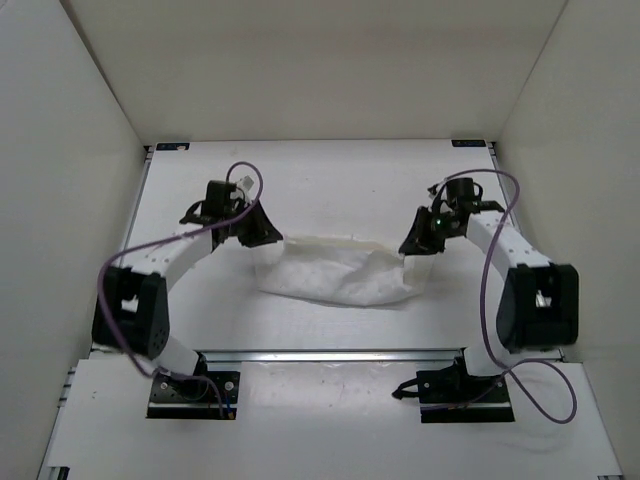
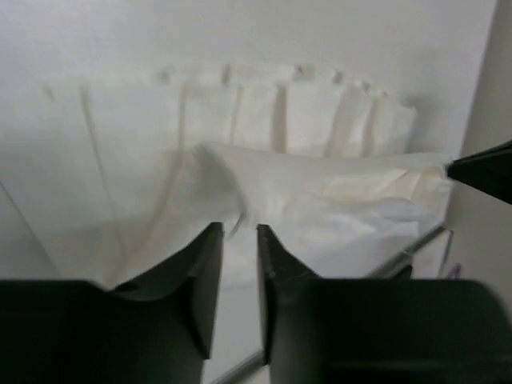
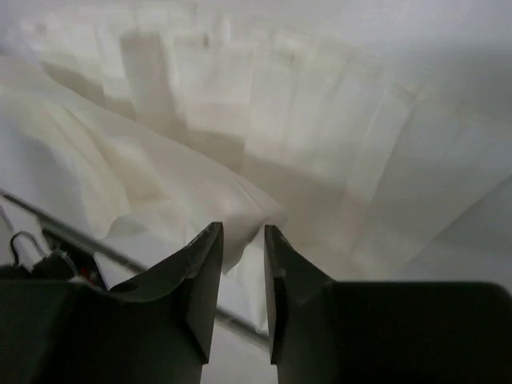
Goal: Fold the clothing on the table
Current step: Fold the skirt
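The clothing (image 1: 340, 272) is a white garment bunched in a long band across the middle of the table (image 1: 330, 180), between the two arms. My left gripper (image 1: 262, 236) hangs over its left end and my right gripper (image 1: 416, 246) over its right end. In the left wrist view the left gripper (image 2: 240, 230) shows a narrow gap between its jaws, and a folded edge of the clothing (image 2: 320, 200) lies just past the tips. The right gripper (image 3: 243, 230) is also slightly open, a rounded fold of the clothing (image 3: 160, 184) sitting right at its tips. Pleated fabric spreads behind both.
A silver rail (image 1: 330, 353) runs along the table's near edge, with both arm bases on its near side. Off-white walls close in the left, right and far sides. Small black brackets (image 1: 170, 147) mark the far corners. Purple cables (image 1: 490, 290) loop beside each arm.
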### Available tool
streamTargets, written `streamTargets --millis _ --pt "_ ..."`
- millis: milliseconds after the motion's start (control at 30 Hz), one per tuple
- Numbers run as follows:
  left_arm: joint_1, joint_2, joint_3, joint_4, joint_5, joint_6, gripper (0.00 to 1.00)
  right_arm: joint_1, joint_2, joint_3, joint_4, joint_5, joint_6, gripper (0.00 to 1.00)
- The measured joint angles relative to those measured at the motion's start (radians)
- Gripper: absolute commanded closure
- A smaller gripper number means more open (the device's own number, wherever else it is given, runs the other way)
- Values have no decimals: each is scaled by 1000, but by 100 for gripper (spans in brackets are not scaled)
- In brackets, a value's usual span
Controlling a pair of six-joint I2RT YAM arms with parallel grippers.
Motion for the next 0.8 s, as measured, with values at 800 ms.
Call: streamTargets --millis 800 --pt "-70 171 -48 180 -142 107 39 61 -93 -130 128 134 -214 46"
